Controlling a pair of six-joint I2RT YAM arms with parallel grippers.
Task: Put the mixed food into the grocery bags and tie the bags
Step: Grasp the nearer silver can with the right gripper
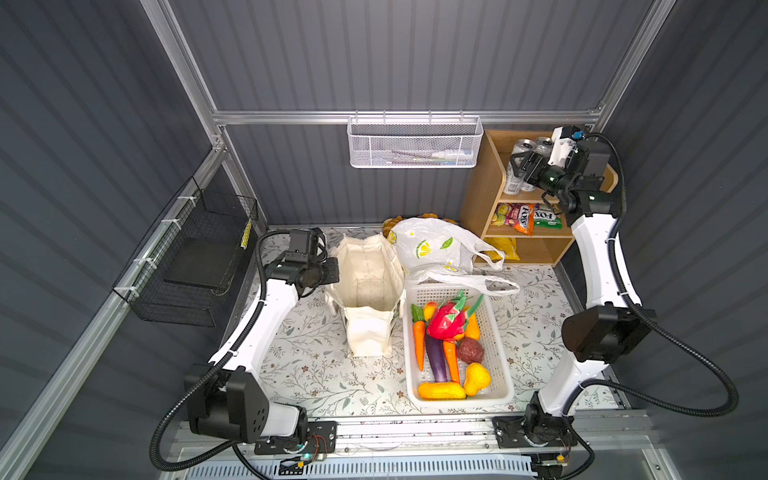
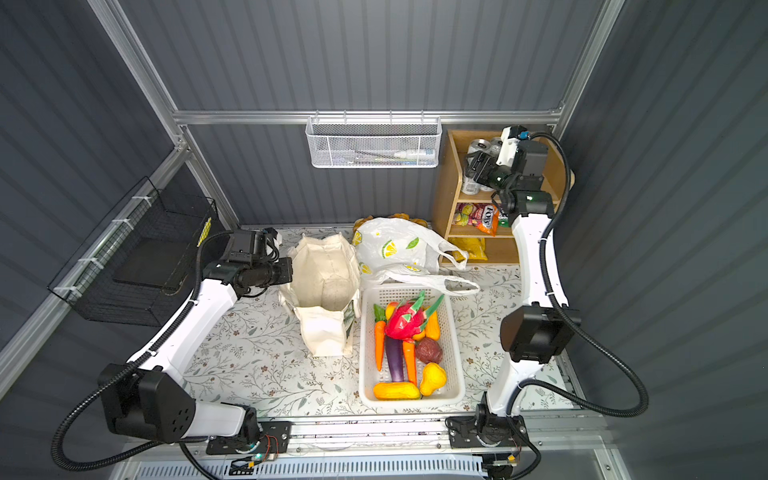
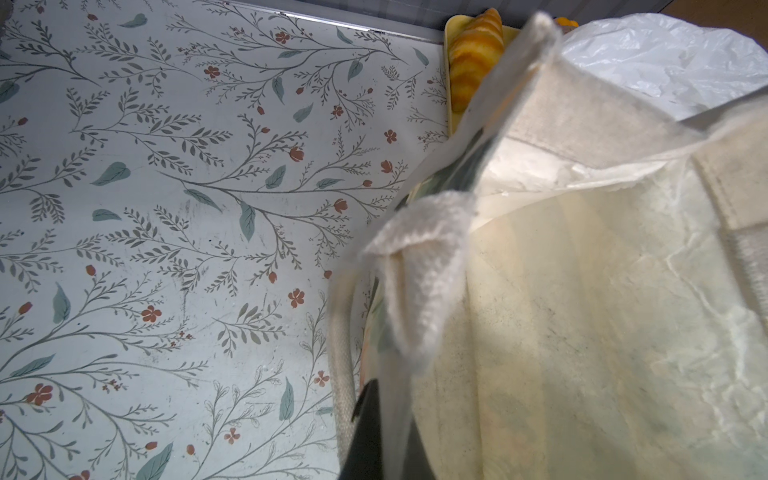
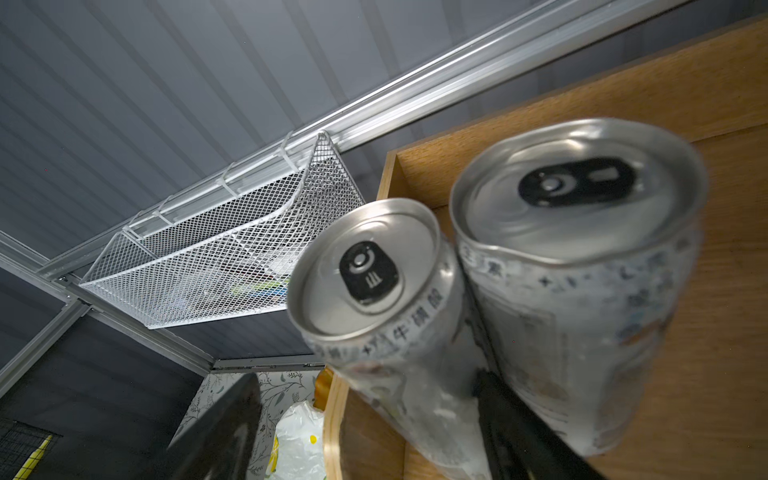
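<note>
Closing cleanly on one can is the step in hand, I judge, and the layout favours it. On the floral table (image 1: 316,374) the wooden shelf (image 1: 482,195) stands at the far right. The cream canvas tote (image 1: 370,274) sits upright in the middle with its mouth gaping, the lemon-print plastic bag (image 1: 428,245) slumps just behind it to the right, and the white basket (image 1: 498,361) lies near and to the tote's right. The left gripper (image 1: 332,266) is pinched tight on the tote's left rim. Cloth covers most of the pinch in the left wrist view, so how deep the bite goes is unclear. The right gripper (image 1: 521,164) reaches into the shelf's top tier with its jaws spread wide and nothing clamped, straddling the left drink can (image 4: 370,270). One finger sits in the narrow gap beside the second can (image 4: 582,216). To do it well, the jaws should centre on the can's body below its rim, then close slowly so the inner finger does not nudge the neighbour, and then lift straight up before swinging toward the tote. The candy packets (image 1: 523,218) wait on the tier below. The purple eggplant (image 1: 436,357) lies in the basket.
</note>
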